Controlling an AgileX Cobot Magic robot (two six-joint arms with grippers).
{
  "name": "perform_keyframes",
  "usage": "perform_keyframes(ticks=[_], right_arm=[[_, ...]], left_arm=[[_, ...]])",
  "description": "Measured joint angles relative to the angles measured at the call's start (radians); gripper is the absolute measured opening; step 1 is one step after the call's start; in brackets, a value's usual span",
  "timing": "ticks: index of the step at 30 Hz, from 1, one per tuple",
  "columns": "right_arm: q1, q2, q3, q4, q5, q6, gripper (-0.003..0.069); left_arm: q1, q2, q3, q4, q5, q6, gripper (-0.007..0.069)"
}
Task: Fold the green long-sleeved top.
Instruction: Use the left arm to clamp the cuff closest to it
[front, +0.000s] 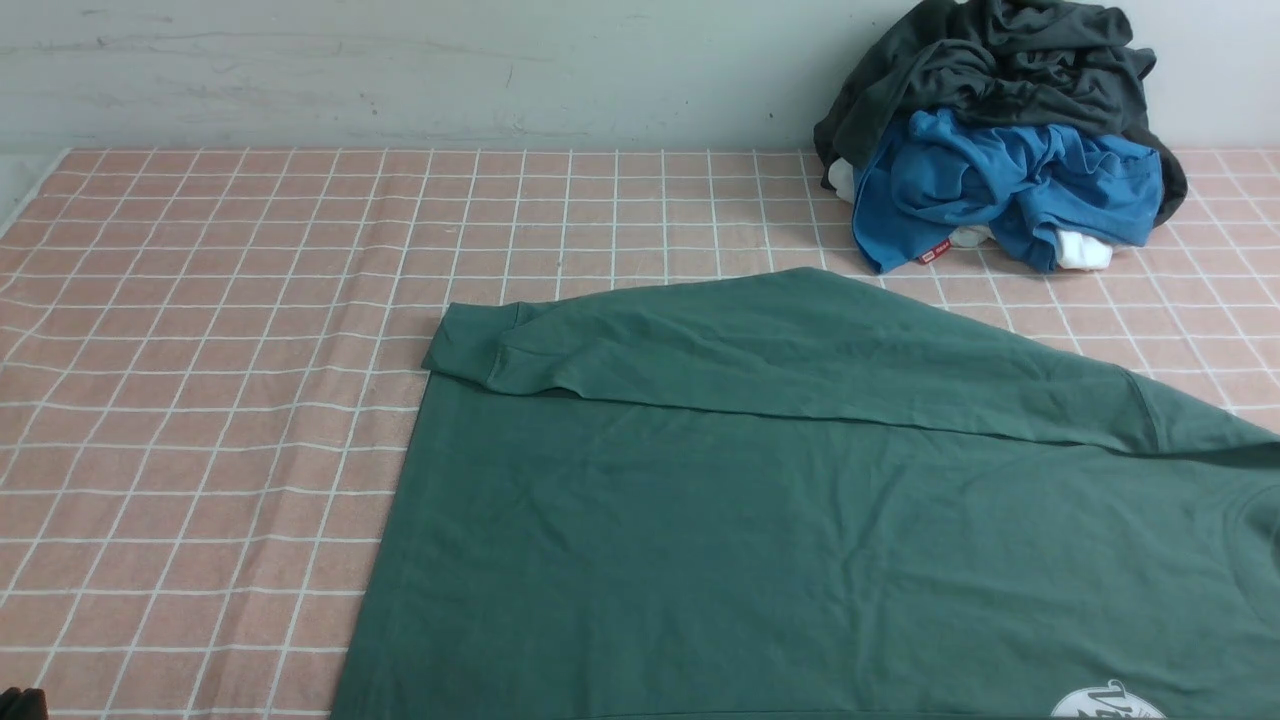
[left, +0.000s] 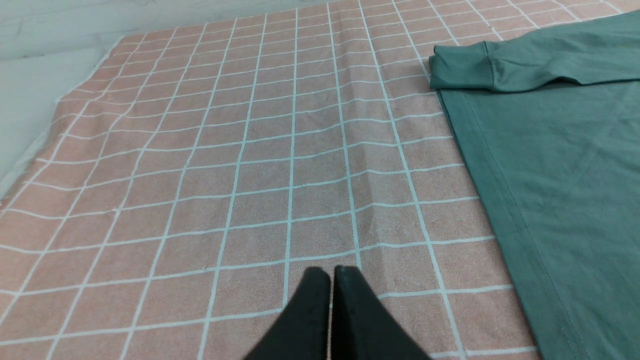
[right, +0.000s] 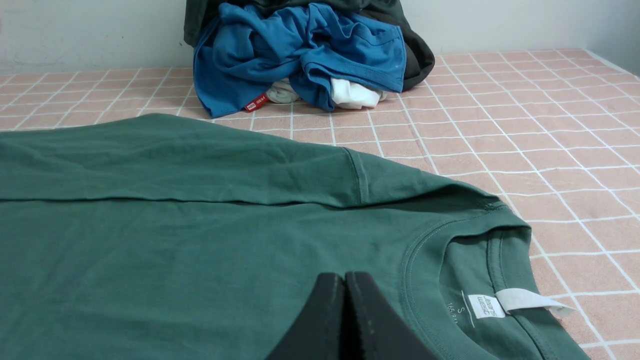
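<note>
The green long-sleeved top (front: 800, 520) lies flat on the pink checked cloth, its far sleeve (front: 760, 345) folded across the body with the cuff (front: 470, 345) pointing left. A white round print (front: 1105, 705) shows at the bottom edge. In the left wrist view my left gripper (left: 330, 272) is shut and empty, over bare cloth beside the top's hem (left: 500, 200). My right gripper (right: 344, 276) is shut with nothing in it, over the top's chest (right: 200, 260) close to the ribbed collar (right: 450, 260) and its white label (right: 520, 300).
A heap of clothes stands at the back right against the wall: a dark grey garment (front: 1000, 70) over a bright blue one (front: 1000, 185), with white fabric (front: 1085, 250) beneath. The checked cloth's left edge (left: 45, 135) meets a pale surface.
</note>
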Motion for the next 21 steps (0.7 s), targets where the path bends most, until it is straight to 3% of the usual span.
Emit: perform_keyframes(ticks=[21], right_arm=[[0.000,0.000,0.000,0.013,0.000,0.005,-0.0014]], left_arm=[[0.000,0.000,0.000,0.000,0.000,0.000,-0.0003]])
